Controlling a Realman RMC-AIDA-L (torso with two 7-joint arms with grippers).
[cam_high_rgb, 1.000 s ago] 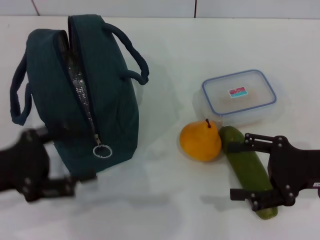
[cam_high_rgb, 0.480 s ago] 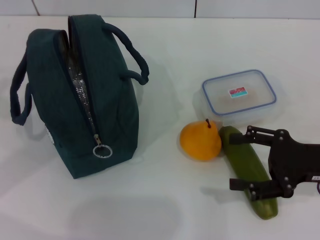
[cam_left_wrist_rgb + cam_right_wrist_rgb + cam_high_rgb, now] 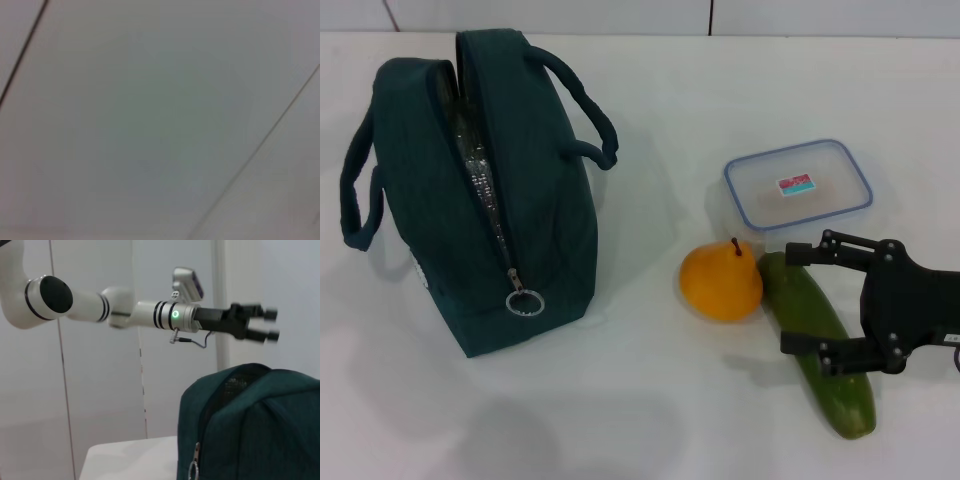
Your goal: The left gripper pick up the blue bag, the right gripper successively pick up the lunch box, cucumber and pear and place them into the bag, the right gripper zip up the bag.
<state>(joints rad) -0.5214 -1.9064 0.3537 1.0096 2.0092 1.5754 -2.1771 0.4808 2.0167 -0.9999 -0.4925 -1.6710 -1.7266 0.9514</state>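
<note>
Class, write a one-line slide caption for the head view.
Right gripper open over the cucumber, beside the pear and lunch box; blue bag stands unzipped.

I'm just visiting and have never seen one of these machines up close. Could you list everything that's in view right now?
blue bag: one, dark teal-blue, standing on the table's left side, zip partly open with silver lining showing, ring pull hanging at the near end.
lunch box: one, clear with blue-rimmed lid, far right of the table.
pear: one, orange-yellow, in front of the lunch box, touching the cucumber.
cucumber: one, dark green, lying right of the pear.
table: one, white.
right gripper: one, black, open, its fingers above the cucumber.
left gripper: one, black on a silver wrist with a green light, raised above the bag, seen only from the right wrist camera.
</note>
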